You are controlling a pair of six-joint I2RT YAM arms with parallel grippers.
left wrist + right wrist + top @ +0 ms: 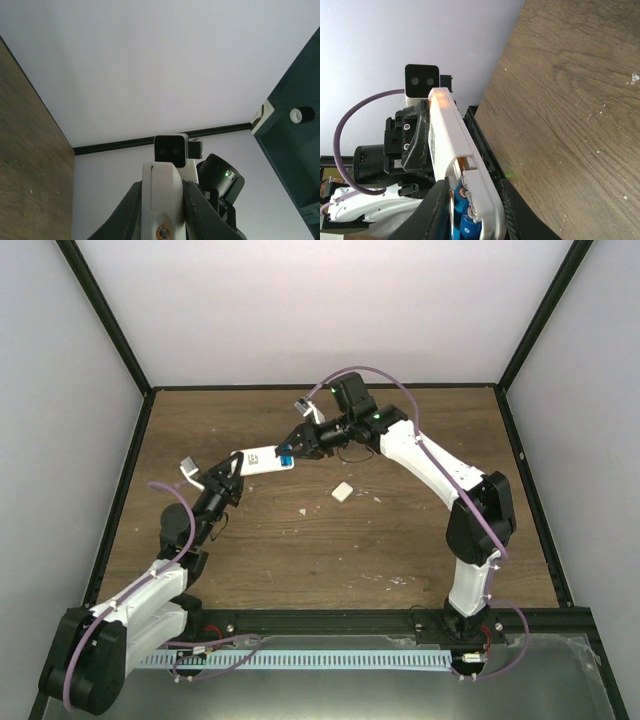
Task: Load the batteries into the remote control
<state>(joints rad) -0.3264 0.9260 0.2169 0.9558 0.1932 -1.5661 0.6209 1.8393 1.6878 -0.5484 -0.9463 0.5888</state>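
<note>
A robotics lab test cell: plain white panels [300, 310] and black frame posts [105, 315] enclose the wooden worktop [300, 560].

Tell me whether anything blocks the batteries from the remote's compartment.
Nothing visible does. The cover lies apart on the table. The remote control has its compartment open, and the batteries sit right at it, between the fingers of the right gripper.

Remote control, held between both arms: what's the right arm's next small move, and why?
Probably nudge the batteries deeper into the open compartment of the remote control: blue cells show at that end between the right gripper's jaws, the left gripper steadies the other end, and the cover lies on the table.
</note>
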